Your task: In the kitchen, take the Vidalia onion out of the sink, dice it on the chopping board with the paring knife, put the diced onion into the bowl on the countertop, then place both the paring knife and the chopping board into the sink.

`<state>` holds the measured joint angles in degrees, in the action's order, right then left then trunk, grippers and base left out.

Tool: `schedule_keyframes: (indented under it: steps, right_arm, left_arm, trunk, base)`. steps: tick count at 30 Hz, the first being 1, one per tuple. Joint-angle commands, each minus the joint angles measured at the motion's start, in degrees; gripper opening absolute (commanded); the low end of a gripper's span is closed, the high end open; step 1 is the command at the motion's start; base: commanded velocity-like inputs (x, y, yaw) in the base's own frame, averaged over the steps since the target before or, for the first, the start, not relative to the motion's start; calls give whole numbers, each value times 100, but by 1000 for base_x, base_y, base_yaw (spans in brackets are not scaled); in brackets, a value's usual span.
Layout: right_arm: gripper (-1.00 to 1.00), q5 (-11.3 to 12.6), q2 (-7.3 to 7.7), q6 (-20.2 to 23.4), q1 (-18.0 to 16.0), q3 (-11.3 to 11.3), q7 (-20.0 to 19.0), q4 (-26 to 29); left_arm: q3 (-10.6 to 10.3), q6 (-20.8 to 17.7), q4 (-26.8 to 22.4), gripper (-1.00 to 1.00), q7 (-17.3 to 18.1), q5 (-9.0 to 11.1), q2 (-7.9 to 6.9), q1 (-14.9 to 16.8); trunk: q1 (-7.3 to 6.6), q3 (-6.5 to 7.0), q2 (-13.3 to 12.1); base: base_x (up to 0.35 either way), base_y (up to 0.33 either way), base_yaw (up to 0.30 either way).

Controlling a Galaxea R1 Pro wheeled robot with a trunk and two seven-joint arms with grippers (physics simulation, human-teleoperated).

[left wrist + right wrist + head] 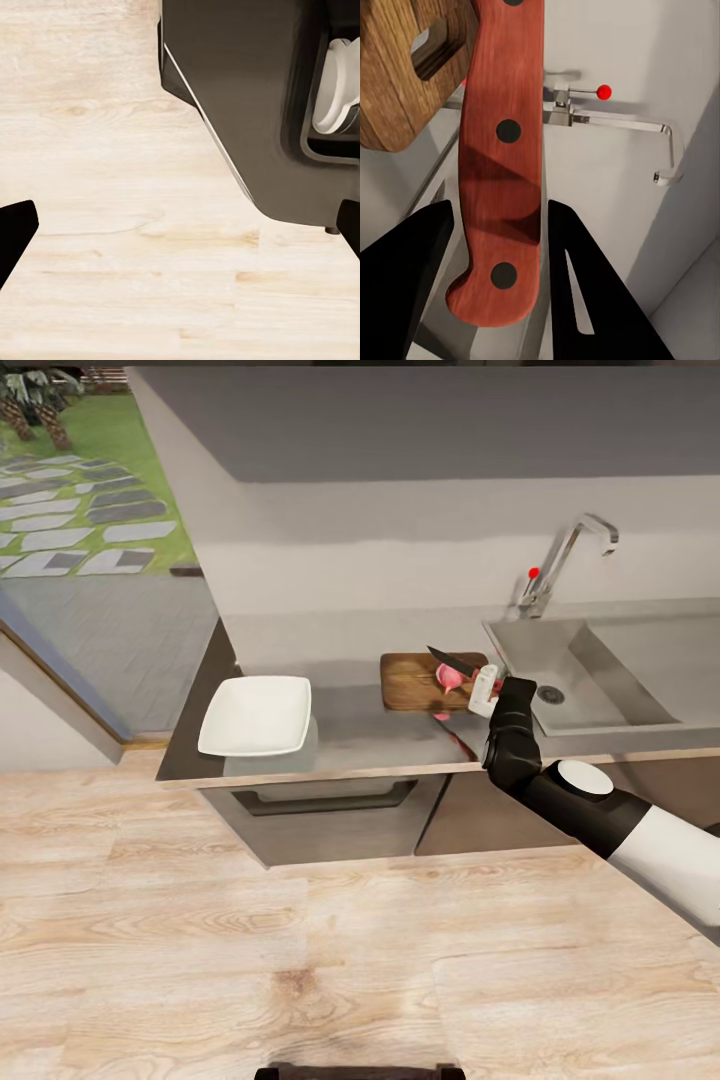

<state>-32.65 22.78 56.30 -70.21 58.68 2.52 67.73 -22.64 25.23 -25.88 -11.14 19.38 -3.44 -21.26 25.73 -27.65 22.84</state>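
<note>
So the right gripper has its two dark fingers clamped on either side of the paring knife, gripping the red riveted handle near its butt end, which makes sense since that leaves the whole blade free for cutting. In the head view the knife runs with its long axis slanted across the chopping board, dark blade tip pointing away from the sink and toward the back wall, handle end toward the sink. The board sits flat on the countertop right up against the sink's edge, slot handle on the sink side, probably so the onion only has a short trip out of the basin and the board a short trip back in. The Vidalia onion is on the board just under the blade, pink and looking cut open, with its small pink reflection off the board's front edge on the counter; looks like dicing is underway, not finished. The bowl waits well apart from the board, on the side away from the sink, with nothing in it. The left gripper shows dark fingertips spread wide with nothing between them, over the wooden floor next to the robot's base, just parked out of the way.
</note>
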Motion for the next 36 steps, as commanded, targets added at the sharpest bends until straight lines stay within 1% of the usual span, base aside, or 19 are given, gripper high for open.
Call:
schedule_keyframes:
  steps: [1, 30, 36]
  right_arm:
    - [-100, 351, 7, 21, -7, 29, 20, -4]
    - [-100, 349, 7, 22, -7, 29, 20, -5]
    - [-100, 347, 7, 22, -8, 27, 20, -5]
  left_arm:
    - [-48, 9, -14, 100, -46, 31, -8, -1]
    - [-48, 9, -14, 100, -42, 31, -9, -1]
    - [-48, 9, -14, 100, -46, 31, -11, -1]
  trunk:
    - [5, -10, 8]
    - [5, -10, 8]
    - [5, 15, 8]
  base:
    - [0, 0, 0]
    - [0, 0, 0]
    - [0, 0, 0]
